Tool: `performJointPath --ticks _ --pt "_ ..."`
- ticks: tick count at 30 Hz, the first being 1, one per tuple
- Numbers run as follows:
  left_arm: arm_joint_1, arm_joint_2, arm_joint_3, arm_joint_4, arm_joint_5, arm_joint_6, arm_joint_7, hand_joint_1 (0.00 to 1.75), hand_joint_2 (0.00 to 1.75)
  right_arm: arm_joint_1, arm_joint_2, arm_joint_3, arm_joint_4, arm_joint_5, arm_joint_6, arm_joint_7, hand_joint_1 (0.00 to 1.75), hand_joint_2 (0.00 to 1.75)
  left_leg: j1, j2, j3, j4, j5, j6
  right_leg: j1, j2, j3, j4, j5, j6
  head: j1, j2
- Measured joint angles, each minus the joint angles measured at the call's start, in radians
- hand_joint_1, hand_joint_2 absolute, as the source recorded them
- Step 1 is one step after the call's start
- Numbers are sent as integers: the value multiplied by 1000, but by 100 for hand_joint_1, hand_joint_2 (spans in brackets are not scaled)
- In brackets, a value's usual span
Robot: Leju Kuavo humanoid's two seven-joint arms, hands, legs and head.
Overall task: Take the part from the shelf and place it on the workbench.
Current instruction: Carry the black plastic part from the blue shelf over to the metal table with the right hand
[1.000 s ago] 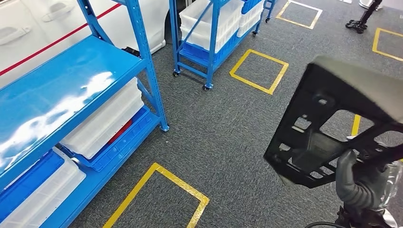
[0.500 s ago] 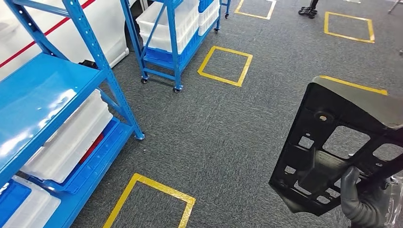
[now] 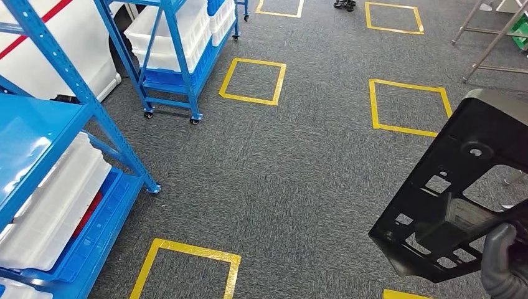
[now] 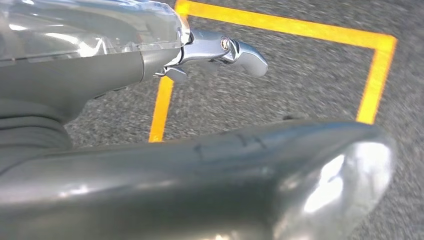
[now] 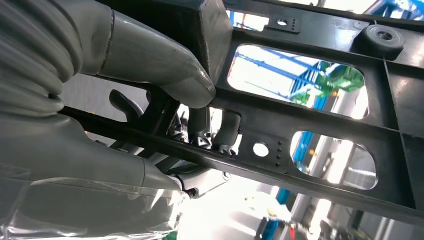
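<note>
Black perforated plastic part (image 3: 461, 187) gripped by right hand (image 5: 150, 85), fingers (image 5: 200, 125) hooked through it; white plastic bins (image 3: 53, 205) fill blue shelf (image 3: 93, 112); left hand (image 4: 215, 50) open and empty.

Grey carpet floor (image 3: 299, 168), yellow taped squares (image 3: 252, 81), blue racks (image 3: 168, 56).

— Right hand (image 3: 503, 265)?
— Low at five o'clock in the head view, thumb and dark fingers (image 5: 200, 122) clamped on the black part (image 3: 464, 193), carried tilted.
— Left hand (image 4: 215, 50)?
— Hanging, pointed floorward; nothing is held.
</note>
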Motion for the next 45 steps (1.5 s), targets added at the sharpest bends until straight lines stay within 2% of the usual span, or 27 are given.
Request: performJointPath --ticks 2,4,6,8,10,11,12,13,15,17,19,20,22,24,26,27,29,31,32,34,35,37,39,41,42,43,45 --pt "-2 0 0 0 -3 -8 -4 0 0 -5 12 -20 -12 0 19 0 175 175 -3 20 7 1 -4 -14 8 -11 20 -42 0 -13 0 0" --pt "-4 -1 0 0 -9 -21 -7 0 0 -6 36 -52 -29 0 52 0 175 175 0 34 15 1 -9 -27 9 15 16 -43 4 -28 0 0" --pt "-6 -2 0 0 -15 -33 -10 0 0 -11 66 -92 -49 0 86 0 175 175 5 -4 4 40 -38 -36 7 36 16 -48 9 -42 0 0" --pt "-3 -3 0 0 -18 -40 -12 0 0 -22 90 -126 -60 0 109 -1 175 175 7 -68 -51 163 -103 -38 10 58 14 -50 12 -54 0 0" --pt "2 -4 0 0 -19 -44 -13 0 0 -30 107 -146 -62 0 124 -1 175 175 6 -92 -116 292 -148 -35 17 87 13 -49 13 -60 0 0" --pt "4 -5 0 0 -19 -45 -13 0 0 -31 114 -154 -63 0 127 -1 175 175 6 -95 -129 310 -142 -31 21 103 13 -48 13 -61 0 0" --pt "5 -5 0 0 -19 -47 -13 0 0 -33 119 -161 -63 0 128 0 175 175 5 -98 -124 286 -115 -26 24 119 15 -47 13 -61 0 0" --pt "5 -5 0 0 -19 -48 -13 0 0 -34 123 -167 -64 0 129 0 175 175 3 -107 -102 227 -74 -20 26 133 17 -46 13 -61 0 0" --pt "4 -5 0 0 -19 -49 -14 0 0 -38 130 -176 -65 0 129 0 175 175 0 -160 -46 86 -7 -8 26 160 17 -42 13 -60 0 0" --pt "4 -5 0 0 -20 -50 -15 0 0 -42 135 -182 -66 4 129 0 175 175 -3 -195 -23 20 11 -4 20 186 9 -40 15 -52 0 0" --pt "4 -7 0 0 -23 -49 -15 0 0 -44 139 -189 -68 14 130 0 175 175 -6 -178 -20 10 14 -1 15 213 2 -43 20 -36 0 0" --pt "2 -8 -1 0 -25 -49 -15 0 0 -45 141 -194 -69 20 129 0 175 175 -5 -165 -16 1 19 3 15 209 -2 -40 19 -31 0 0" --pt "0 -13 -2 -1 -31 -47 -14 0 0 -54 144 -203 -71 31 127 0 175 175 0 -136 -8 -19 31 12 20 156 -29 10 -14 -23 0 0" --pt "2 -16 -3 -1 -35 -48 -13 0 0 -66 146 -209 -72 35 123 0 175 175 -2 -104 -7 -25 34 15 16 90 -89 131 -81 -15 1 0" --pt "5 -17 -3 -1 -40 -54 -11 0 0 -71 146 -213 -71 33 118 0 175 175 -3 -71 -8 -24 31 13 6 69 -135 223 -110 -5 1 0" --pt "6 -17 -3 -1 -41 -57 -11 0 0 -72 146 -216 -71 30 116 0 175 175 -2 -57 -7 -24 29 11 1 63 -130 216 -96 0 1 0" --pt "4 -19 -4 -1 -43 -61 -11 0 0 -72 145 -223 -71 24 113 0 175 175 1 -30 -2 -20 21 2 -7 39 -65 97 -31 9 1 0" --pt "1 -20 -5 -2 -44 -65 -13 0 0 -74 144 -228 -70 27 114 1 175 175 0 -10 2 -14 10 -12 -5 5 -1 -18 7 4 1 0" --pt "-1 -21 -6 -2 -46 -66 -16 0 0 -75 143 -229 -69 38 114 1 175 175 -1 -1 4 -11 5 -19 -2 -2 12 -42 10 -2 1 0" --pt "-6 -22 -8 -3 -57 -64 -23 0 0 -77 134 -225 -62 67 115 11 175 175 -1 18 12 -10 -2 -31 3 16 10 -43 6 -19 1 0" --pt "-11 -23 -12 -3 -69 -60 -28 0 0 -78 124 -218 -53 78 112 25 175 175 2 13 15 -5 -8 -37 3 27 9 -43 6 -26 1 0" --pt "-21 -24 -27 -3 -99 -43 -40 0 0 -85 95 -196 -27 83 97 68 175 175 7 -32 -5 49 -45 -45 2 47 9 -46 10 -40 1 0" --pt "-29 -25 -49 -9 -113 -19 -50 0 0 -95 66 -167 9 71 71 108 175 175 9 -83 -70 180 -110 -43 5 66 8 -46 11 -50 0 0" --pt "-34 -28 -76 -26 -75 -9 -53 0 0 -104 42 -138 51 47 45 119 175 175 8 -94 -133 295 -142 -38 11 91 7 -45 12 -54 0 0" --pt "-39 -31 -91 -39 -36 -15 -54 0 0 -109 31 -122 74 36 32 108 175 175 7 -96 -143 303 -127 -34 14 105 8 -43 12 -55 1 0" --pt "-46 -32 -105 -50 2 -23 -55 0 0 -118 21 -107 95 30 20 92 175 175 6 -100 -136 271 -94 -29 16 120 9 -42 12 -55 1 0" --pt "-63 -34 -141 -63 57 -34 -56 0 0 -147 4 -66 140 23 -9 54 175 175 4 -136 -89 141 -12 -15 18 148 9 -39 12 -54 1 0"
